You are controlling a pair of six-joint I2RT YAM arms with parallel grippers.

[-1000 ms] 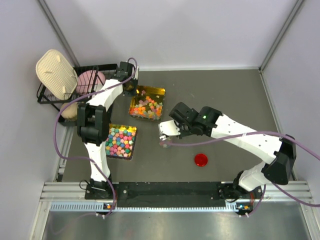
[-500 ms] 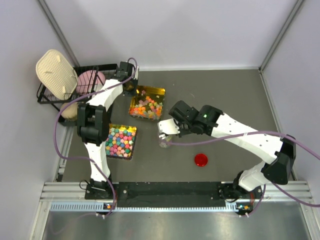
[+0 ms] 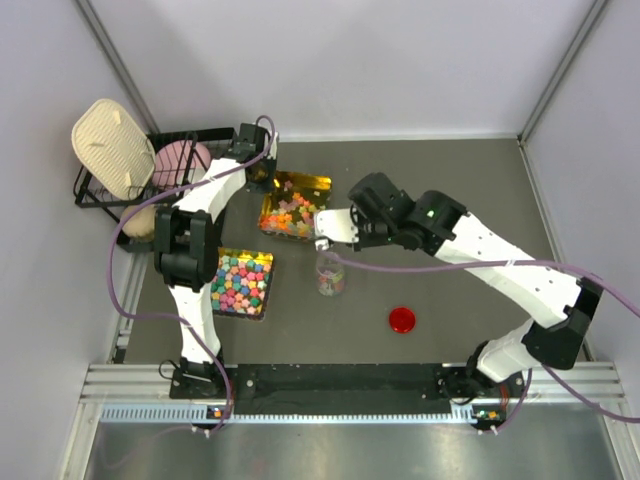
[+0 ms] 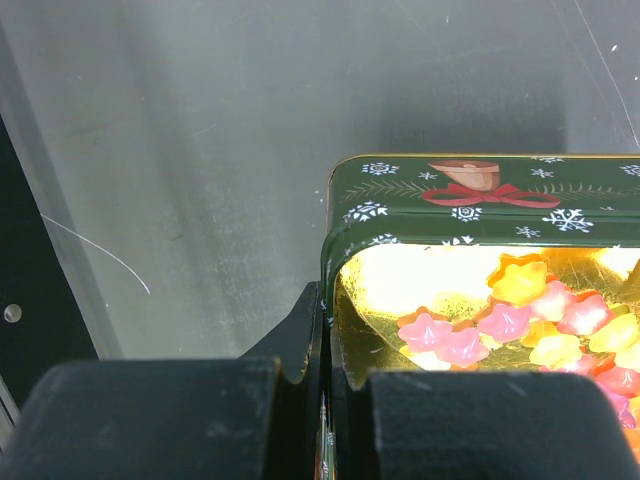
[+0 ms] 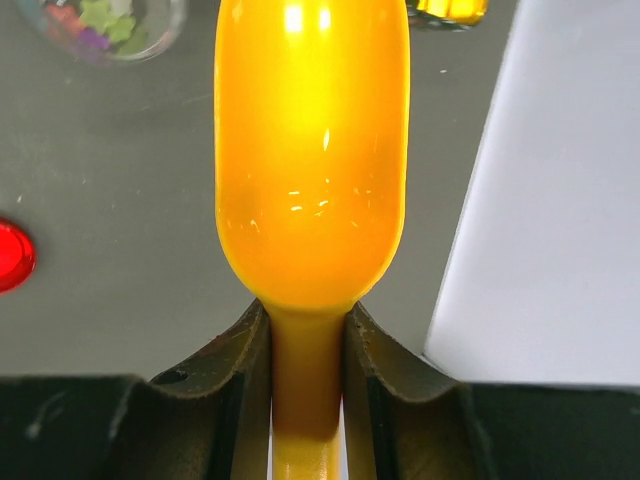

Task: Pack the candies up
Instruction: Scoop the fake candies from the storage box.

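The candies [image 3: 293,213] [image 4: 505,322], small star-shaped pieces in pink, orange and yellow, lie in a green tin [image 3: 318,184] [image 4: 400,195] with a gold inside. My left gripper [image 3: 262,180] [image 4: 328,335] is shut on the tin's back left wall. My right gripper [image 3: 322,232] [image 5: 308,330] is shut on the handle of a glossy orange-yellow spoon [image 5: 310,150] and hangs by the tin's near right corner. No candy shows on the spoon. A clear jar [image 3: 330,276] [image 5: 105,22] stands just in front of the right gripper with some candies in it.
A red lid [image 3: 402,319] [image 5: 12,255] lies right of the jar. A second tray [image 3: 243,282] of larger bold-coloured candies sits at front left. A black wire rack [image 3: 95,190] with a cream plate stands at back left. The pale wall [image 5: 550,200] fills the right wrist view's right side.
My right gripper has moved with the spoon from over the jar back toward the tin, leaving the jar uncovered. The left arm has not moved.
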